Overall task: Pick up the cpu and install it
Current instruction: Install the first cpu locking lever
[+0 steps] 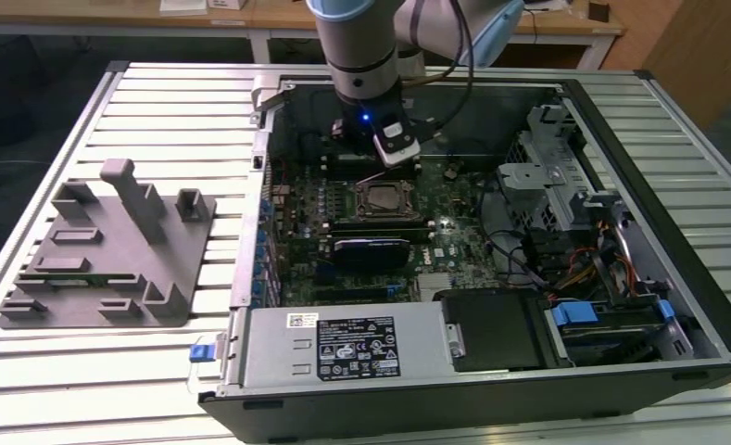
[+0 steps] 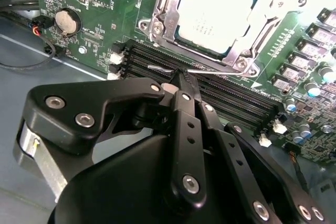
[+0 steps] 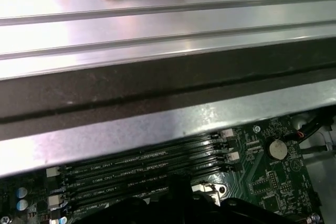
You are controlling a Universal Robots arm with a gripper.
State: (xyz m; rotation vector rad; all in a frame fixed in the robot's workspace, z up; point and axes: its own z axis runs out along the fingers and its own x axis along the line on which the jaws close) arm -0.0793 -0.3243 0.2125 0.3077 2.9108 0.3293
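One ribbed, silver aluminium surface [image 1: 155, 102] is carrying one open black computer case [image 1: 464, 408], laid on its side. One grey and pale-blue robot arm [image 1: 359, 46] is being shown reaching down into the case. One matte grey moulded fixture [image 1: 106, 269] with several upright posts is being seen on the surface, at the exterior view's left of the case.

One green motherboard [image 2: 100, 3] is being seen on the floor of the case. One black, bolted pincer [image 2: 181, 80] is being held narrow over it, the fingers drawn together to a point.

One bright metal socket frame [image 2: 163, 24], square in outline, is being shown closed around the cpu [image 2: 220, 17]. The cpu is lying seated inside this frame, its flat, pale silver top facing up.

Four long black memory slots [image 2: 231, 98], as far as can be counted, are running parallel between the frame and the pincer. One round silver coin cell [image 2: 67, 20] is sitting near the board edge. One thin wire lever [image 2: 160, 68] is lying just beside the fingertips; contact cannot be told.
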